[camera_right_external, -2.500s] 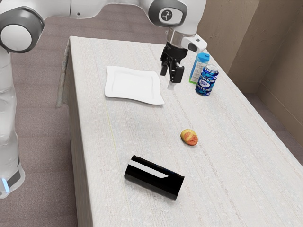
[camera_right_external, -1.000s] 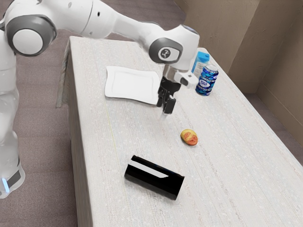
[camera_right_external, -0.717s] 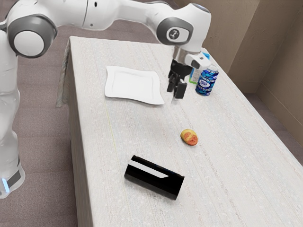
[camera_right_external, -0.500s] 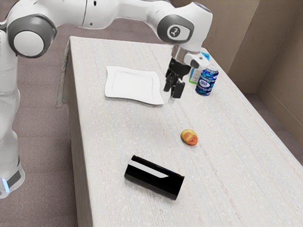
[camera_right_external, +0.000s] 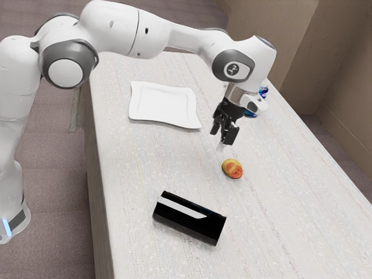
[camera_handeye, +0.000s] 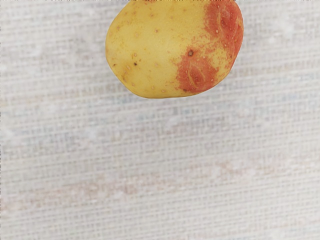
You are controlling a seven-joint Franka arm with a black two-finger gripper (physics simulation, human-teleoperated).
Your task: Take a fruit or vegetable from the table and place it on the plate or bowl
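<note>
Fingers (camera_right_external: 222, 133) apart over tbl (camera_right_external: 290, 192), potato (camera_right_external: 232, 168) just beside, well off plate (camera_right_external: 164, 104)

The table (camera_right_external: 290, 232) looked matt and coarse-grained; the fruit (camera_handeye: 172, 47) had dull, speckled skin; the cylinder (camera_right_external: 189, 217) shone smooth and glossy.

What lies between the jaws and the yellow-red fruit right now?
Nothing: in the exterior view only bare table separates the open jaws from the fruit, and the wrist view shows bare table beside the fruit.
</note>
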